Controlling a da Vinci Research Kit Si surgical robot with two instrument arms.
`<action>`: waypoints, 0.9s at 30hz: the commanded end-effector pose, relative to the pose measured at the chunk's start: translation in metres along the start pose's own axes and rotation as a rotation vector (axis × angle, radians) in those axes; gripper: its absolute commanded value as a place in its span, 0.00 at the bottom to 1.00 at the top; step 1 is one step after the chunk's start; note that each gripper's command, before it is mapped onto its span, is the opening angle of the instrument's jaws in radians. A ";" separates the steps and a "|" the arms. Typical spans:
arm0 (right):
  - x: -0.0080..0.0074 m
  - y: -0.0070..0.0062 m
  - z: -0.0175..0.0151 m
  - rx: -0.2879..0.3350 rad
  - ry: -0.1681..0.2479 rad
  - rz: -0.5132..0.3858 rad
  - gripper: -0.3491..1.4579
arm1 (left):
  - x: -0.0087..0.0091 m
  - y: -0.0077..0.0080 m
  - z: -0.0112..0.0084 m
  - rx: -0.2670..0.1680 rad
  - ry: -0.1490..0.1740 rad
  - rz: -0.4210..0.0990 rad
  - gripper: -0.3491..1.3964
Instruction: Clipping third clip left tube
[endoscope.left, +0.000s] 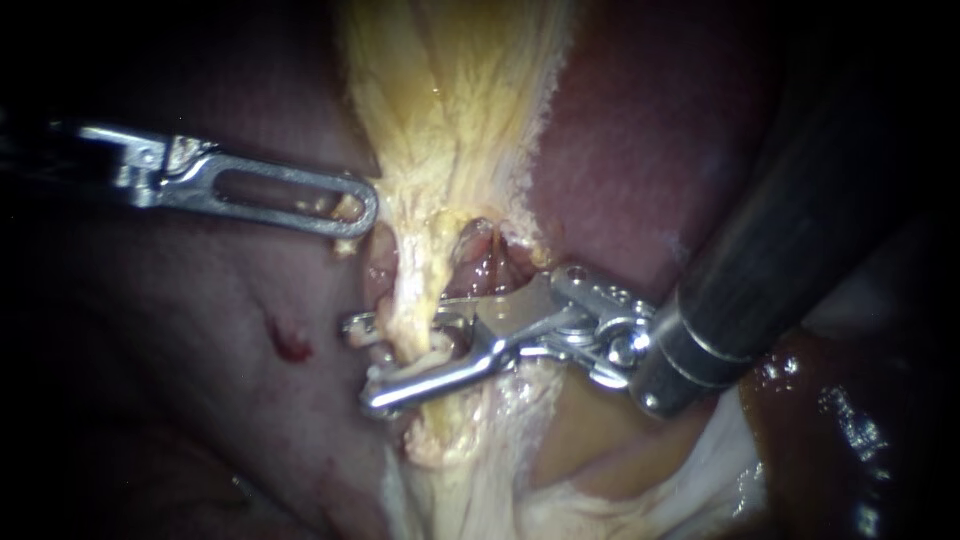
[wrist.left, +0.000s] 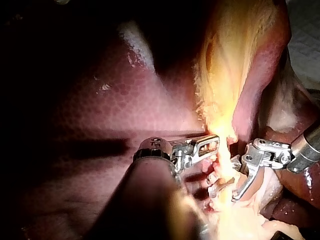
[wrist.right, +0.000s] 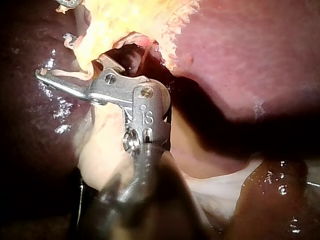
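Observation:
My right instrument (endoscope.left: 360, 362) comes in from the right, its jaws open. The pale yellow left tube (endoscope.left: 412, 300) runs between them, beside a reddish opening (endoscope.left: 488, 265) in the tissue. In the right wrist view those jaws (wrist.right: 52, 55) straddle the same yellow strand (wrist.right: 85, 55). I cannot make out any clip on the tube. My left instrument (endoscope.left: 365, 212) reaches in from the left. Its slotted jaws lie together, their tip against the edge of the yellow fatty tissue (endoscope.left: 450, 110) above the tube. The left wrist view shows its tip (wrist.left: 212, 144) touching that tissue (wrist.left: 227, 100).
Dark red liver (endoscope.left: 640, 130) lies on both sides of the yellow tissue. A small bleeding spot (endoscope.left: 292, 345) marks the pink surface at the left. Wet brown tissue (endoscope.left: 840, 420) and a white sheet (endoscope.left: 700, 470) lie under the right shaft.

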 end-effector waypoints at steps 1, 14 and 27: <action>0.0003 -0.0001 -0.0001 0.001 0.007 0.003 0.46 | 0.0000 0.0000 0.0000 0.000 0.000 0.000 0.00; 0.0026 -0.0001 -0.0012 -0.068 0.068 0.023 0.46 | 0.0000 0.0000 0.0000 0.000 0.000 0.000 0.00; 0.0027 -0.0001 -0.0012 -0.085 0.075 0.025 0.46 | 0.0000 0.0000 0.0000 0.000 0.000 0.000 0.00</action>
